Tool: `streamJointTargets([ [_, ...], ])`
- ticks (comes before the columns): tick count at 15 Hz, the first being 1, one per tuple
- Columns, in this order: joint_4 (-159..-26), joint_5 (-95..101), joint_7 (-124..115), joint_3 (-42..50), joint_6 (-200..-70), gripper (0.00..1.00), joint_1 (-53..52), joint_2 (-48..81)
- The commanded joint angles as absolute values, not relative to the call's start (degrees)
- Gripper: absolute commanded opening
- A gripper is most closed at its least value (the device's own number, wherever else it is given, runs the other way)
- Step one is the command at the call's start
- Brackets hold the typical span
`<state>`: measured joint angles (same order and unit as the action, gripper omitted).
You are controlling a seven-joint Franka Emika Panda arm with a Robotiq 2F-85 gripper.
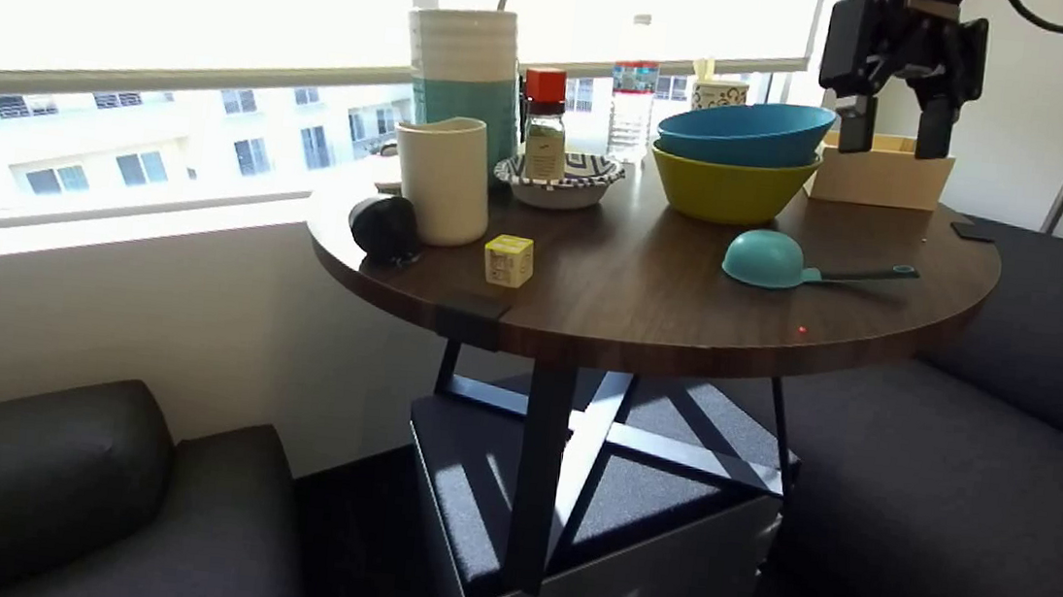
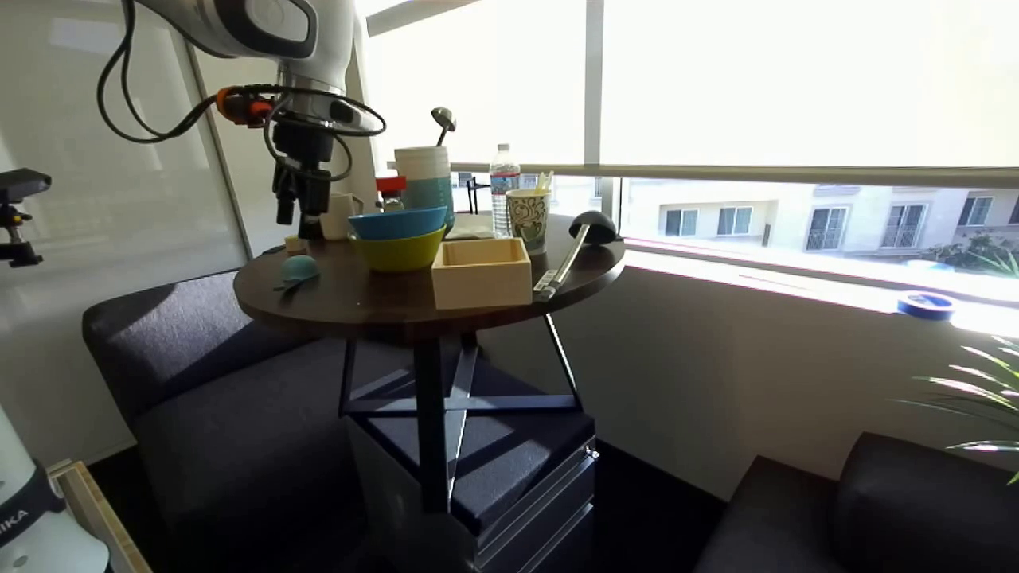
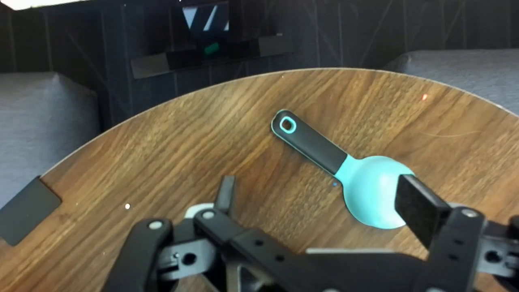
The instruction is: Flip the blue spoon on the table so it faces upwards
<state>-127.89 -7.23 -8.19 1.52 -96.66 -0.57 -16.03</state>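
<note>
Approach seemed the step in hand: the gripper [image 1: 895,143] hung clear of the yellow bowl [image 1: 732,191], its fingers [image 3: 419,209] spread around nothing. Near that bowl but apart from it, the blue spoon [image 3: 375,190] lay face down on the table [image 1: 629,293], handle [image 3: 311,142] pointing away. The next move probably called for lowering over the handle, pinching it firmly, then lifting and rolling the spoon over before setting it down.

Premises appear to be an office lounge corner: cushion-topped drawer pedestal [image 2: 537,513], upholstered seating [image 2: 191,334], roller blind [image 2: 796,87] at the window [image 2: 716,203].
</note>
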Motion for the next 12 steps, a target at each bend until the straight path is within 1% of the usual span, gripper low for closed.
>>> streamJointTargets([
  [1,-124.6,-14.1,-3.3,4.2,-90.1,1.0,0.6,-11.8],
  [4,-125.6,-18.6,1.4,5.5,-88.8,1.0,1.1,-10.9],
  [8,-127.9,-22.8,8.9,6.2,-91.8,1.0,1.4,-10.9],
  [12,-128.9,-24.6,14.0,7.0,-91.9,1.0,2.0,-10.1],
])
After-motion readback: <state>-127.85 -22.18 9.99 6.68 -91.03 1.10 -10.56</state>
